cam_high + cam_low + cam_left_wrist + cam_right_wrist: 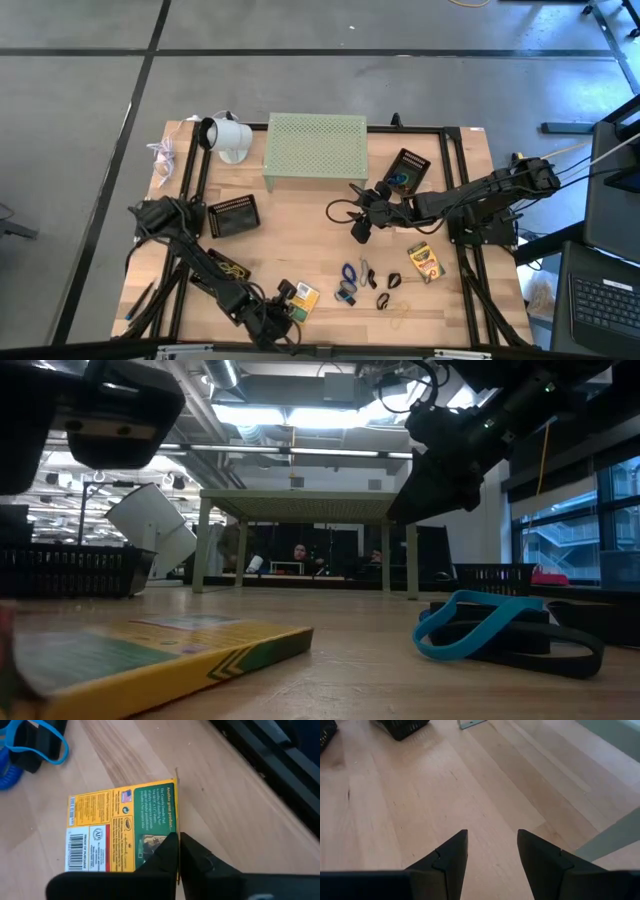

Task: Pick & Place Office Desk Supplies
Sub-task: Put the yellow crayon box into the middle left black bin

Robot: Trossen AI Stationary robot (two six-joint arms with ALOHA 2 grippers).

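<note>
left gripper (pixel 178 851): fingers clenched on the edge of a yellow-green card box (pixel 122 827) lying flat at the near edge of the tabletop (pixel 300 230); legible print on it includes "proof of purchase", a barcode and an "ap" seal. right gripper (pixel 492 852): fingers parted, grasping nothing, hanging above bare wood at mid-tabletop before the green perforated riser (pixel 315 148). second card box (pixel 426 262), one, on the right side. blue rubber band (pixel 475 622) draped over a black binder clip (pixel 520 638). black mesh trays (pixel 233 214): three.
</note>
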